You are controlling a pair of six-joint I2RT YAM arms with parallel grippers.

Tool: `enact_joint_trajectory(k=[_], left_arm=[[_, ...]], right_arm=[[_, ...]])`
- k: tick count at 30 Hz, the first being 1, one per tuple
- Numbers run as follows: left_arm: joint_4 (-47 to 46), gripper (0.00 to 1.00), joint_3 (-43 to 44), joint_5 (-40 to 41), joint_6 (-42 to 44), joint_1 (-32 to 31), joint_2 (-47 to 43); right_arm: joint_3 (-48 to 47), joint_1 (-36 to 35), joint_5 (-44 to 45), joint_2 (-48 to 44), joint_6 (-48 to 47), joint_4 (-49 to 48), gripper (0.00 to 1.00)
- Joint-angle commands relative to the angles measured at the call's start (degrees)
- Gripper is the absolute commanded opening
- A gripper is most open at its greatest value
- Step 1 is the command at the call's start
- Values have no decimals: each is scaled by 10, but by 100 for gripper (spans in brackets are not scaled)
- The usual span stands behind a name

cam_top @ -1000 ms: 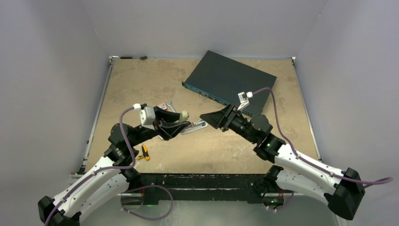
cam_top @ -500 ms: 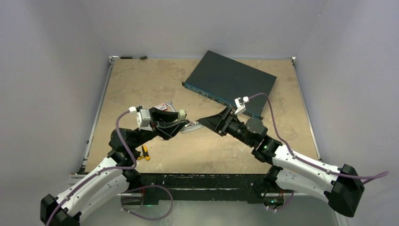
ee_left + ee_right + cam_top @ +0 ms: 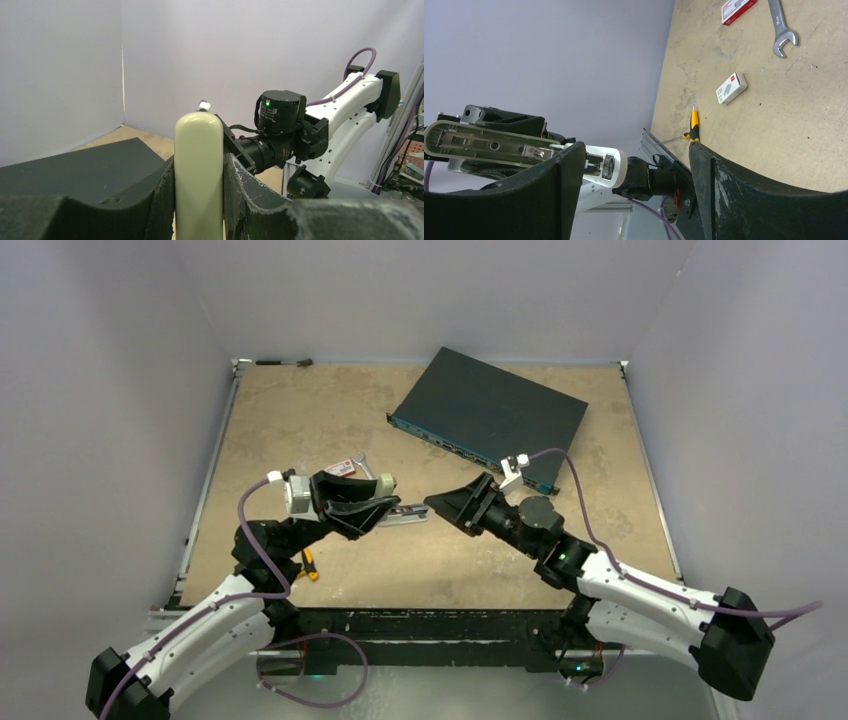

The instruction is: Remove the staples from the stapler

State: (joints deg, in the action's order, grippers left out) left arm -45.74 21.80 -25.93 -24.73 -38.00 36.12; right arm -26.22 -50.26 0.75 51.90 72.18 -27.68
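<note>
From above, the left gripper (image 3: 366, 502) is clamped on the small pale grey-green bar-shaped stapler (image 3: 386, 483) and holds it above the tan, scuffed table (image 3: 300, 420), with a silvery metal arm of it reaching toward the centre. The right gripper (image 3: 440, 506) faces it from just beside, jaws spread and holding nothing. A flat dark teal network switch (image 3: 487, 412) lies behind them. In the left wrist view the stapler (image 3: 198, 150) stands upright, squeezed between the two dark fingers (image 3: 162, 200), and the right arm shows beyond it. In the right wrist view the stapler (image 3: 489, 144) sits to the left of the right gripper (image 3: 636, 148), outside its spread jaws, with its metal channel turned to the camera. Whether staples lie in the channel cannot be told. On the table beyond lie a silver open-ended wrench (image 3: 781, 27), a small white staple box (image 3: 731, 88), a red and white box (image 3: 736, 9) and a yellow-handled screwdriver (image 3: 694, 125). The step in hand looks like presenting the opened stapler. Next, the right gripper probably has to line its jaws up with the channel and close on whatever is inside.
</note>
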Motion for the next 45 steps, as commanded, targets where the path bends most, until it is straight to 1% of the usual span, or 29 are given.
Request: enact_joint_trajectory(k=[1,6,10,14,21,28,37,40,45], left_arm=[[-134,0,-7,5,-51,-2,5],[-195,0,-26,28,-68,-2,13],[-280,0,-50,50,-92,-3,33],[-329,0,-61,59,-112,-3,52],[-363,0,-72,87,-114,-3,61],[-410,0,-78,95,-129,-4,86],[-425,0,-76,94,-132,-4,97],[-420,0,-76,87,-129,-4,93],[-381,0,-70,62,-117,-5,71]], right_arm=[[12,-2,10,18,10,-14,77],[13,-11,10,29,12,-26,77],[10,-26,14,46,12,-31,76],[7,-41,20,59,15,-38,76],[6,-67,34,78,19,-46,76],[-7,-94,49,109,20,-53,76],[-16,-126,72,133,23,-53,76],[-20,-126,96,110,13,-16,76],[-39,-125,162,31,-22,122,77]])
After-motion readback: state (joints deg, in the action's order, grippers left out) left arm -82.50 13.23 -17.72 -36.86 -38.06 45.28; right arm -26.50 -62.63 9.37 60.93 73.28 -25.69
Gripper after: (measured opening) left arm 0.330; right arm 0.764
